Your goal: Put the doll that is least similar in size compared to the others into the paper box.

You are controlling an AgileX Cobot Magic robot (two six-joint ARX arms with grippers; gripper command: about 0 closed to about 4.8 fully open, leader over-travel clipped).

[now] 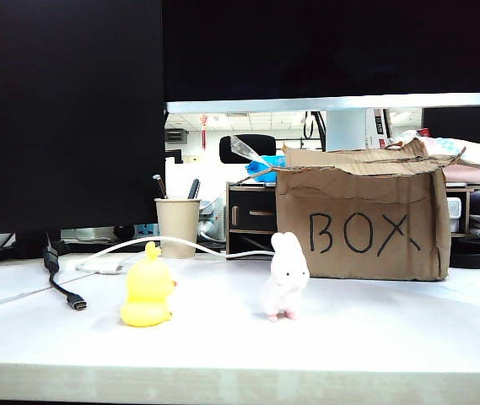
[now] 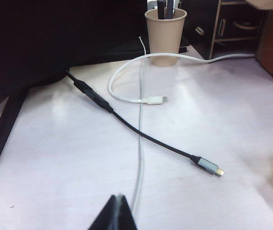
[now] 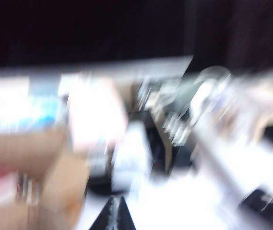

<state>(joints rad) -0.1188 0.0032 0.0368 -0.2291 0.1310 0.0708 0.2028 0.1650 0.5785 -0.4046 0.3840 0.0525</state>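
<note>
The paper box [image 1: 359, 215] stands at the desk's [image 1: 240, 337] right rear; the rabbit doll appears in one view. The left pincer [image 2: 117, 211], closed, hangs over cables, well apart from the box. The right pincer [image 3: 114, 213], closed, appears only in its blurred wrist view. The exterior view alone shows the rabbit [image 1: 286, 277]; dark monitors stand behind.

**Dark fingertips, little else in sight**

Of the left gripper [image 2: 114, 213], only black, matte fingertips show, forming a narrow wedge at 6 o'clock of its wrist view. The right gripper [image 3: 113, 214] shows the same dark, pointed wedge at 6 o'clock, softened by heavy blur.
</note>
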